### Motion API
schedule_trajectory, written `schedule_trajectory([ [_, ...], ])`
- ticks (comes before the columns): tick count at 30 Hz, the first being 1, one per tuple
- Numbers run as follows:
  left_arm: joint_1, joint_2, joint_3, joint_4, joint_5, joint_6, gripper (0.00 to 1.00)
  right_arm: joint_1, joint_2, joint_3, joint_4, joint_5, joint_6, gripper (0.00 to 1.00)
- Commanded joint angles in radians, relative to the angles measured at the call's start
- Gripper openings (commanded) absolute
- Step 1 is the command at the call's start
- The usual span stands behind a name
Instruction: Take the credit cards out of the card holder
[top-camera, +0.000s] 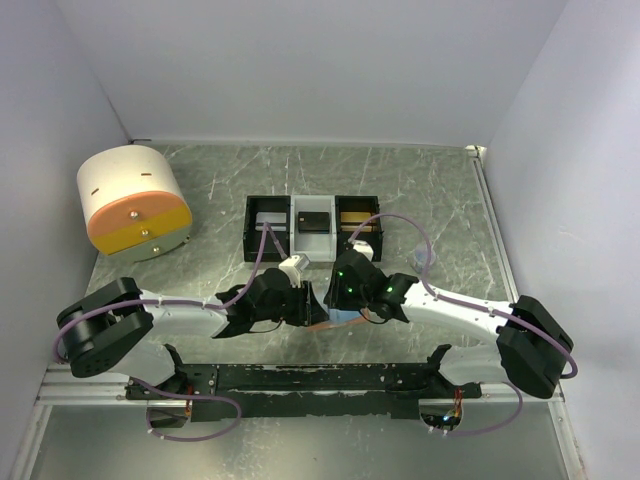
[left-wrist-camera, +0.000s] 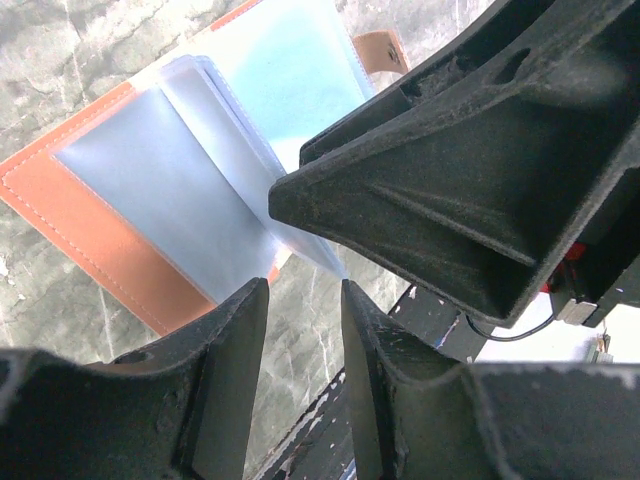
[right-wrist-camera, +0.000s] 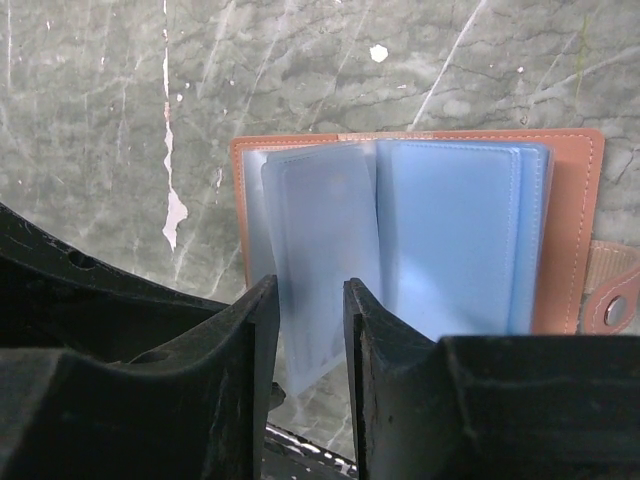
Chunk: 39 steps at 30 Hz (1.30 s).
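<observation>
Ahead of my right pincer (right-wrist-camera: 310, 290), barely parted and apparently empty like the left pincer (left-wrist-camera: 305, 290), the card holder (right-wrist-camera: 450, 230) lies open, spine running away.

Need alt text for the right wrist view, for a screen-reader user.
An open salmon-orange card holder lies on a green marbled table, its light blue clear sleeves fanned out. The right claw fills the bottom edge, its two black fingers apart with one sleeve between them. A snap tab sticks out at the right.
</observation>
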Motion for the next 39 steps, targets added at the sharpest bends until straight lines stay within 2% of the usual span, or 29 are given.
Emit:
schedule_trajectory([
  [1,-0.009,-0.01,0.013,0.009,-0.004,0.015,0.46,-0.006,-0.005,-0.007,-0.025,0.031,-0.002,0.31],
  [7,-0.008,-0.016,0.004,0.002,-0.008,0.014,0.45,-0.01,-0.023,-0.014,-0.002,0.005,-0.007,0.33],
  [13,-0.008,-0.033,-0.024,0.008,-0.032,0.001,0.4,-0.014,-0.022,-0.021,0.004,0.004,-0.008,0.3],
  [22,-0.008,0.032,0.05,-0.014,-0.057,0.015,0.33,-0.015,-0.014,-0.025,0.02,-0.012,-0.001,0.29],
  [39,-0.008,0.108,0.056,-0.02,-0.095,-0.025,0.26,-0.016,-0.043,-0.015,0.02,-0.044,-0.005,0.41],
])
